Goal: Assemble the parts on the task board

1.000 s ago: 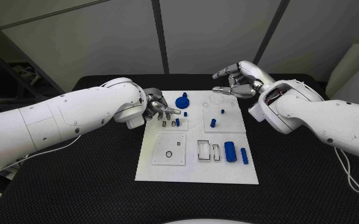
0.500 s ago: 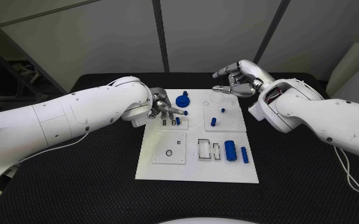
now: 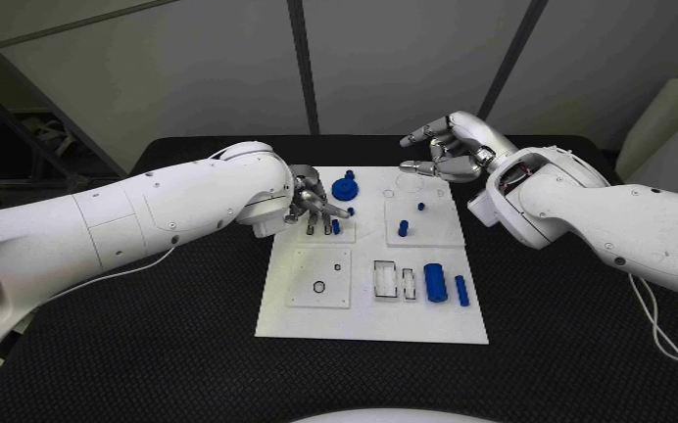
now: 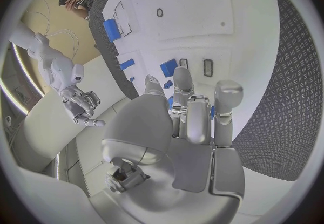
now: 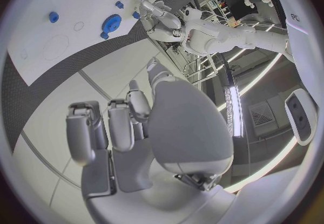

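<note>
The left hand (image 3: 314,200) hovers low over the far left part of the white task board (image 3: 318,320), its fingers (image 4: 183,86) stretched out side by side and pointing down at the plate. In the left wrist view a small blue piece (image 4: 169,67) lies just beyond the fingertips, beside 2 dark-rimmed slots (image 4: 208,67); whether the fingertips pinch anything cannot be told. Just beyond the hand, at the board's far edge, sits a round blue gear-like part (image 3: 344,189).

The right hand (image 3: 445,152) is raised above the board's far right corner, fingers curled inward around nothing, touching no part. Below it on the board stand 2 short blue pegs (image 3: 403,230), and nearer the robot, on the board's right side, a thick blue cylinder (image 3: 435,284) lies beside a thinner blue rod (image 3: 460,292). The board rests in the middle of the black table (image 3: 141,345).
</note>
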`<act>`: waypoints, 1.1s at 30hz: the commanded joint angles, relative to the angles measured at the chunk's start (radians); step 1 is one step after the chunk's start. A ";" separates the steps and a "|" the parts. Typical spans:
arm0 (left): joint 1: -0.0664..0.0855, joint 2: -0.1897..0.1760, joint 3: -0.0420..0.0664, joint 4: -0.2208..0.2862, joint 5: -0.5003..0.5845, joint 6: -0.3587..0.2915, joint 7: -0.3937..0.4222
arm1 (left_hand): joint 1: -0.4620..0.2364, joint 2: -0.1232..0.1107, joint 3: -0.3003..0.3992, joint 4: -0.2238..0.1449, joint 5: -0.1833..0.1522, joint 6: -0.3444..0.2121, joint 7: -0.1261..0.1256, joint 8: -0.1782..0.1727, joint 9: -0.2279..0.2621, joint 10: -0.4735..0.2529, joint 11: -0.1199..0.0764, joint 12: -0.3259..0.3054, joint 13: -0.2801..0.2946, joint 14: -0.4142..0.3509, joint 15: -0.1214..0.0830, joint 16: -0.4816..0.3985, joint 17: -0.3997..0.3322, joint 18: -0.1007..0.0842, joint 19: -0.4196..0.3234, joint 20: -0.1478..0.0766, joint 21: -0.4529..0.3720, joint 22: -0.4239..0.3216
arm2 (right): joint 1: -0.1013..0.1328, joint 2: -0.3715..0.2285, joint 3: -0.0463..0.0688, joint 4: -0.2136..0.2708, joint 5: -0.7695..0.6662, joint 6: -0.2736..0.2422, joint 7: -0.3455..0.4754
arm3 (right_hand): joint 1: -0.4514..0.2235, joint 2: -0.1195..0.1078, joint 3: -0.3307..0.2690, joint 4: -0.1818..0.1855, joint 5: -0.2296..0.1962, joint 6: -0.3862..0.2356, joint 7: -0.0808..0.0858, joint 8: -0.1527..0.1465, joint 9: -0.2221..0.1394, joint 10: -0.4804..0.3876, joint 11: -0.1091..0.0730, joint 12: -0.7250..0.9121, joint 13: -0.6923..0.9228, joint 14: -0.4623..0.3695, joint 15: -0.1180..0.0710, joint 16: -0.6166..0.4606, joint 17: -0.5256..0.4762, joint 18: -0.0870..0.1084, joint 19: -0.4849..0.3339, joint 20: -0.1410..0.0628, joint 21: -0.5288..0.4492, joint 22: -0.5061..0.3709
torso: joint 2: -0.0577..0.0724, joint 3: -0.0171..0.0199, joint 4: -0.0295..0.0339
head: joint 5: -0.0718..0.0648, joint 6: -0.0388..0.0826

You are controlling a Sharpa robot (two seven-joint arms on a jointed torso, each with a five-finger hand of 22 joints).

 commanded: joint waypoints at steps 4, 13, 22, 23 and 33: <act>0.002 0.009 0.000 -0.008 -0.019 0.031 -0.011 | 0.017 0.000 0.010 -0.004 -0.002 -0.006 0.001 -0.007 0.008 -0.002 0.001 -0.002 0.006 0.044 -0.002 0.005 0.021 -0.002 -0.008 0.000 0.003 0.003 | 0.002 0.003 0.001 0.001 -0.004 0.011 -0.002 | 0.010 0.006 0.001 -0.004 0.007 0.006 0.001 0.003 0.000 -0.002 -0.004 -0.004 -0.001 0.051 -0.007 -0.006 0.013 -0.015 0.104 -0.003 0.006 0.263 | 0.001 -0.0004 0.0002 | 0.000 -0.001; 0.002 0.017 0.000 -0.013 -0.019 0.034 -0.013 | 0.027 0.004 0.016 -0.008 -0.001 -0.004 0.000 -0.008 0.021 0.001 0.000 -0.001 0.020 0.046 -0.002 0.010 0.028 -0.002 -0.011 0.000 0.005 0.006 | 0.002 0.002 0.001 0.002 -0.006 0.016 -0.005 | 0.010 0.006 0.002 -0.005 0.008 0.006 0.001 0.002 0.000 -0.001 -0.004 -0.004 -0.001 0.051 -0.007 -0.007 0.011 -0.015 0.104 -0.004 0.006 0.263 | 0.001 -0.0013 0.0004 | -0.001 -0.002; 0.001 0.027 0.000 -0.016 -0.019 0.044 -0.015 | 0.056 0.015 0.033 -0.027 0.006 -0.003 -0.001 -0.011 0.048 0.008 -0.001 -0.002 0.051 0.047 -0.002 0.016 0.038 -0.002 -0.013 0.000 0.011 0.016 | 0.002 0.005 0.001 -0.001 -0.007 0.019 -0.006 | 0.010 0.007 0.002 -0.005 0.008 0.006 0.000 0.002 0.000 -0.001 -0.004 -0.003 -0.001 0.051 -0.007 -0.007 0.011 -0.015 0.104 -0.004 0.006 0.263 | 0.002 -0.0017 0.0002 | -0.002 -0.006; 0.001 0.027 0.000 -0.016 -0.019 0.045 -0.015 | 0.062 0.015 0.035 -0.031 0.030 -0.004 -0.001 -0.013 0.053 0.010 -0.001 0.000 0.058 0.048 -0.003 0.018 0.040 -0.002 -0.013 0.000 0.013 0.019 | 0.002 0.006 0.001 -0.001 -0.007 0.020 -0.006 | 0.009 0.008 0.002 -0.005 0.009 0.007 0.000 0.002 0.000 0.000 -0.004 -0.002 0.000 0.051 -0.007 -0.007 0.011 -0.015 0.104 -0.004 0.006 0.263 | 0.002 -0.0018 0.0001 | -0.002 -0.006; 0.001 0.028 0.000 -0.016 -0.019 0.051 -0.018 | 0.114 0.028 0.056 -0.073 0.082 -0.003 -0.007 -0.023 0.085 0.017 -0.006 -0.011 0.091 0.049 -0.006 0.024 0.049 -0.003 -0.015 -0.002 0.019 0.032 | 0.002 0.007 0.001 -0.001 -0.007 0.025 -0.012 | 0.009 0.010 0.003 -0.004 0.011 0.008 0.000 0.001 -0.001 0.001 -0.005 -0.001 0.001 0.051 -0.007 -0.007 0.011 -0.015 0.104 -0.004 0.006 0.263 | 0.002 -0.0015 0.0007 | -0.003 -0.010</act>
